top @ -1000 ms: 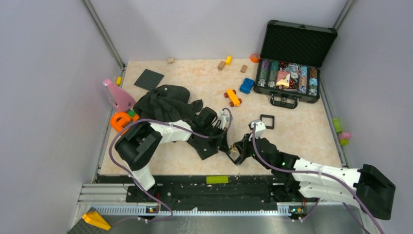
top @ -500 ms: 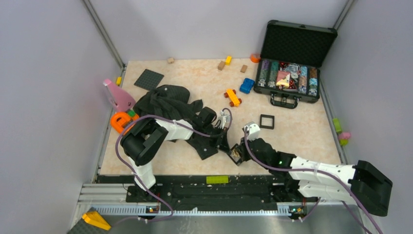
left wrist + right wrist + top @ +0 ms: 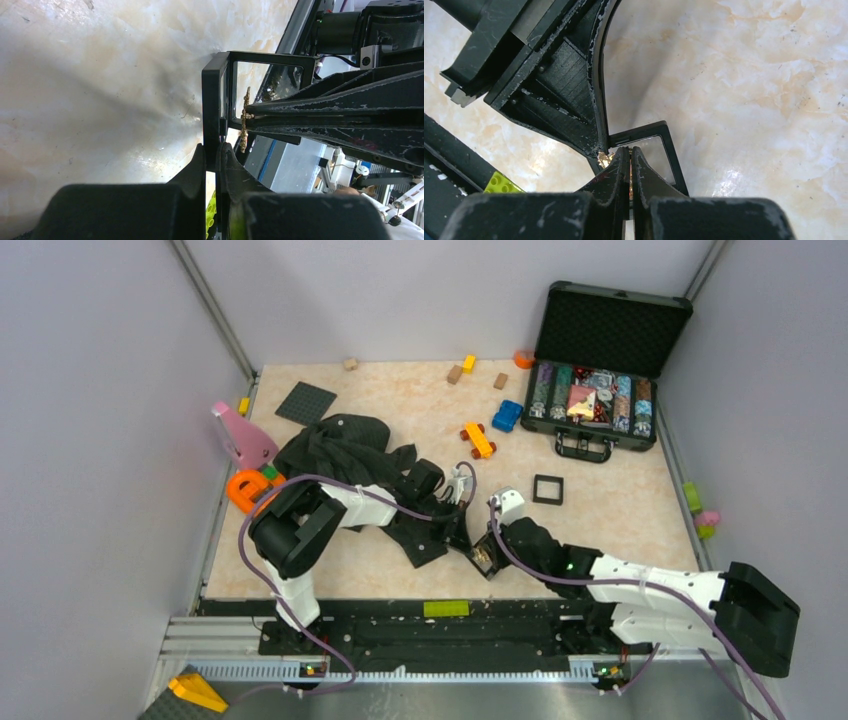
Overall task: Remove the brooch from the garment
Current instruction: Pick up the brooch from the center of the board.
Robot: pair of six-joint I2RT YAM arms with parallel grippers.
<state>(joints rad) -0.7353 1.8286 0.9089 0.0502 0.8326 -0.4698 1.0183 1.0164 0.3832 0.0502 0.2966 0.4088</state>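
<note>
Left wrist, right tool (image 3: 249,116) pinching brooch (image 3: 243,136), left tool (image 3: 215,150) clamping black frame (image 3: 211,95)

The right claw (image 3: 630,151) is hiding most of the brooch (image 3: 603,159) between its tips; the left claw (image 3: 216,148) is covering the black frame (image 3: 265,56) corner nearest it.

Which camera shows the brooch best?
Left wrist: the brooch shows edge-on, pinched in the right pincer, beside the black frame. Right wrist shows only a gold glint; the top view, a tiny speck.
</note>
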